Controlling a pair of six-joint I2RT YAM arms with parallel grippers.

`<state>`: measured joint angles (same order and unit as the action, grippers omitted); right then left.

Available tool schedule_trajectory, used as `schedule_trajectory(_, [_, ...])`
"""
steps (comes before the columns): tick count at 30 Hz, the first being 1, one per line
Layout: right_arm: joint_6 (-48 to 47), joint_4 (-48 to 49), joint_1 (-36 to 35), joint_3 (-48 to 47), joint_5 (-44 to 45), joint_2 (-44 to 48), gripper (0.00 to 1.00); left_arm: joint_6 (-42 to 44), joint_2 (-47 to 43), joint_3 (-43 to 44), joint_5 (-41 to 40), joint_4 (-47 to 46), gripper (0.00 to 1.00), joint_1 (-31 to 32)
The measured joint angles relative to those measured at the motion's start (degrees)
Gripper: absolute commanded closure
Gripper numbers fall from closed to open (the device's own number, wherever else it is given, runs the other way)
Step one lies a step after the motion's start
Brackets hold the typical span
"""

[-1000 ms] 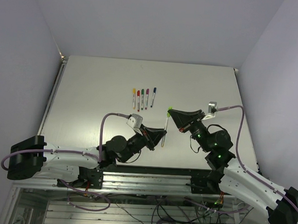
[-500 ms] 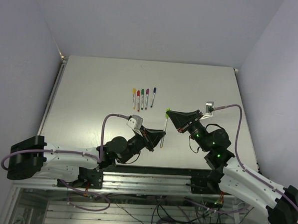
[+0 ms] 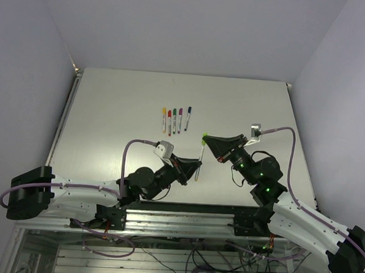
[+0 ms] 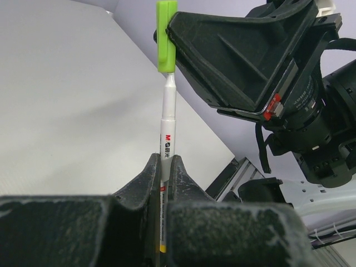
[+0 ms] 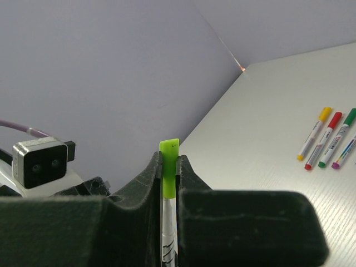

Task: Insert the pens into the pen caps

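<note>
- A thin silvery-grey marker pen (image 4: pixel 167 130) stood nearly upright in mid-air just below the centre of the top view, between the two arms and above the white table (image 3: pixel 110 108).
- Its white tapered tip met the lower end of a stubby light-green plastic cap (image 4: pixel 166 36); I could not tell how far in it had gone.
- The left gripper (image 4: pixel 166 167) had its black jaws closed tight on the pen's lower barrel, with the printed part showing above the fingers.
- The right gripper (image 5: pixel 169 169) reached in from the right, its jaws pinched shut on the green cap, whose top edge poked out above them.
- Five other capped marker pens (image 3: pixel 175 120), yellow, red, dark green, magenta and blue, lay side by side on the table, further up the frame and well apart from both grippers.
</note>
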<state>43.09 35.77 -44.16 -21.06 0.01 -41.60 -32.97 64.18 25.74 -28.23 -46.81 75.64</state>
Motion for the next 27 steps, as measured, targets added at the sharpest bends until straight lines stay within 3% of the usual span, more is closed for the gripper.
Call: schedule_trajectory(27, [-0.04, -2.73, -0.68, -1.66, -4.02, -3.13, 1.00, 2.38, -0.76, -0.17, -1.07, -0.13, 0.93, -2.16])
